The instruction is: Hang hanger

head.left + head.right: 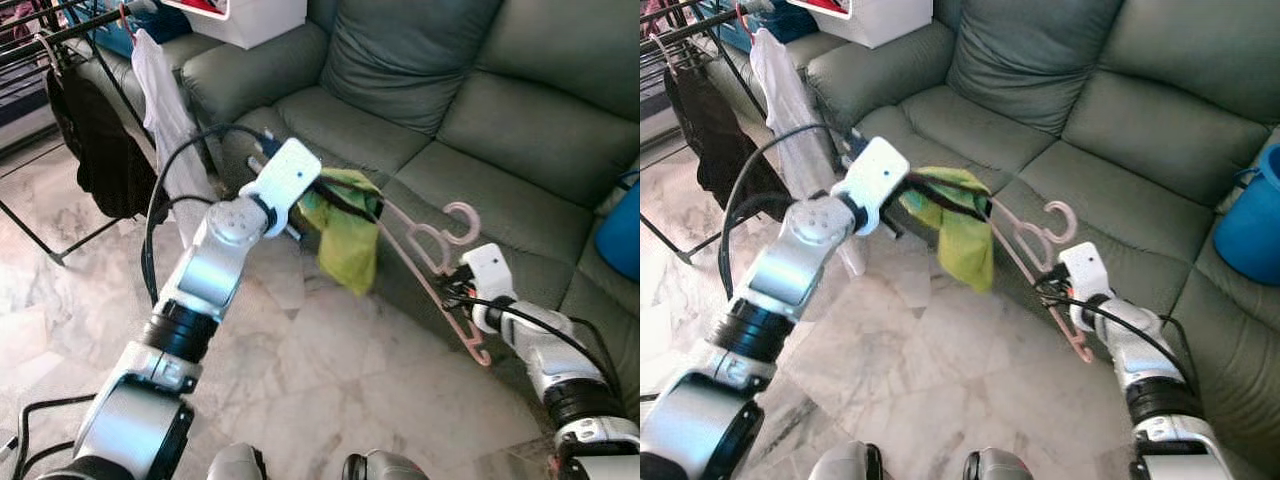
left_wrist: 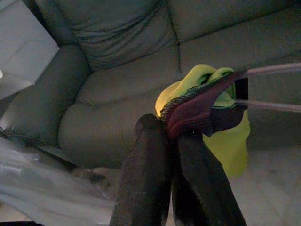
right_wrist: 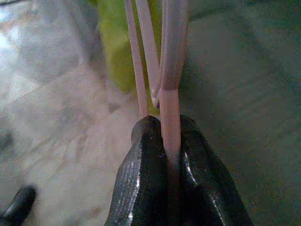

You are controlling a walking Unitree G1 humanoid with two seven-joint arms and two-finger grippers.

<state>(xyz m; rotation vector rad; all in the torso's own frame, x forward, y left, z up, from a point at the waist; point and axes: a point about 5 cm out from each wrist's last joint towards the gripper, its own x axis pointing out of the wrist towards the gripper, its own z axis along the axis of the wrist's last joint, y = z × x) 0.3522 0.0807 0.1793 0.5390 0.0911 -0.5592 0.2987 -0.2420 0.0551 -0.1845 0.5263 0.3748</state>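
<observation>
Above the marble floor (image 1: 330,370), in front of the green sofa (image 1: 450,120), the left gripper (image 2: 171,136) is clenched on the lime-green garment (image 1: 345,235) draped over the pink hanger (image 1: 430,265); the right gripper (image 3: 164,141) clamps the hanger's other end.

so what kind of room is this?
Likely a home living room doubling as a laundry spot: a grey-green leather sofa, a marble-look tiled floor, and a drying rack with clothes hung on it.

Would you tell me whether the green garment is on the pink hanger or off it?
On: the green garment drapes over one end of the pink hanger.
</observation>
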